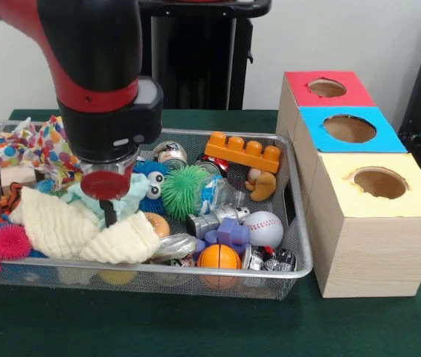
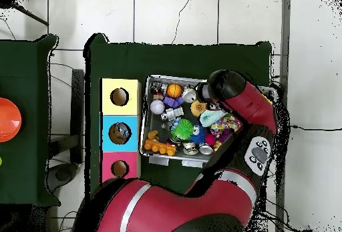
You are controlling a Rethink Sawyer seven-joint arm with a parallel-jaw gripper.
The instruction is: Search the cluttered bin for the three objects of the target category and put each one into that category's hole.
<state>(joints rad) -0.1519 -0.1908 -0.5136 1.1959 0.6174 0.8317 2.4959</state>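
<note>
The wire-mesh bin point(image 1: 300, 223) is full of toys and cloths; it also shows in the overhead view point(image 2: 143, 139). A crushed clear bottle with blue print point(image 1: 218, 195) lies in the middle, right of a green spiky ball point(image 1: 184, 190). A clear crinkly piece point(image 1: 172, 246) pokes out under the cream knitted cloth point(image 1: 84, 230); I cannot tell if it is a bottle. A third bottle does not show. My gripper point(image 1: 109, 214) is down in the bin's left half, touching the cream cloth. In the overhead view the arm point(image 2: 230, 92) hides it.
Three wooden boxes with holes stand right of the bin: red top point(image 1: 303, 80), blue top point(image 1: 322, 141), yellow top point(image 1: 344, 201). A white baseball point(image 1: 263, 227), an orange brick point(image 1: 242, 151), a small basketball point(image 1: 218, 256) and a shiny can point(image 1: 169, 152) lie in the bin.
</note>
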